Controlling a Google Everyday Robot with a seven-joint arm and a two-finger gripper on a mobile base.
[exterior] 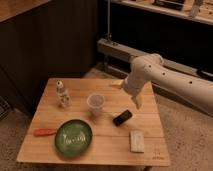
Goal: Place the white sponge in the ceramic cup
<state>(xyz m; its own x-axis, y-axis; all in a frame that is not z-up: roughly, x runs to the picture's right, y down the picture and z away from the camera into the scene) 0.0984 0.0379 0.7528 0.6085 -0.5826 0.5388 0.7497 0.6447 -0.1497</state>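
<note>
Pincer (136, 101) hovering over counter (50, 145).
I am seeing the pincer hanging right of the ceramic cup (96, 102), its opening impossible to tell; the white sponge (137, 140) is lying at the counter's front-right corner, well apart.

Gripper (136, 101) over table (106, 148); arm (175, 82) cut off rt edge.

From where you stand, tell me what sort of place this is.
Probably a robot test area in a lab or workshop: a small wooden table laid with a white sponge, cup and green plate, metal framing behind, a speckled floor. The pincer hangs above the table's far right side.
</note>
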